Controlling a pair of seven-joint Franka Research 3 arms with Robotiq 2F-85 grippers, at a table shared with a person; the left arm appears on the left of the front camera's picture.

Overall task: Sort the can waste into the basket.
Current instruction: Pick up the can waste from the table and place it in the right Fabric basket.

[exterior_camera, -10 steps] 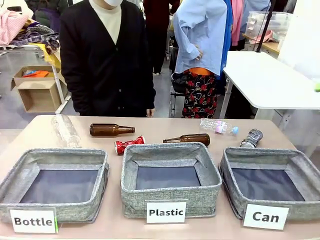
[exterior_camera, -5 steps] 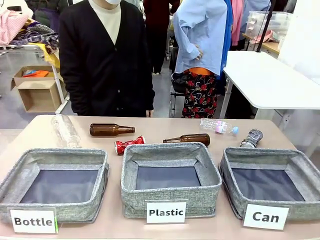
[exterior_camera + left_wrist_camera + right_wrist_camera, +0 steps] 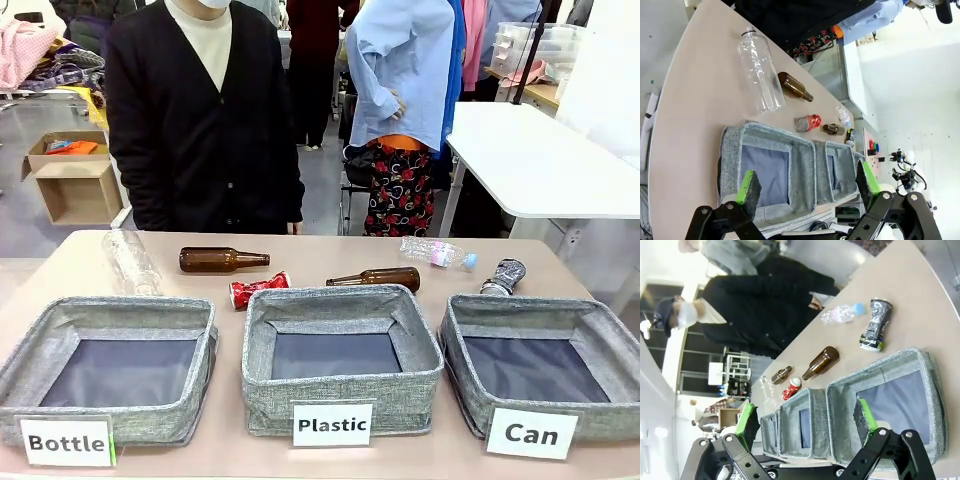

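From the front I get bright, even overhead room light, sharp focus, and only soft, faint shadows on the table [image 3: 320,250]. Both wrist views bend strongly toward the edges, curving the table rim. White areas blow out at the left wrist view's upper right; the left tool [image 3: 806,181] looks crisp.
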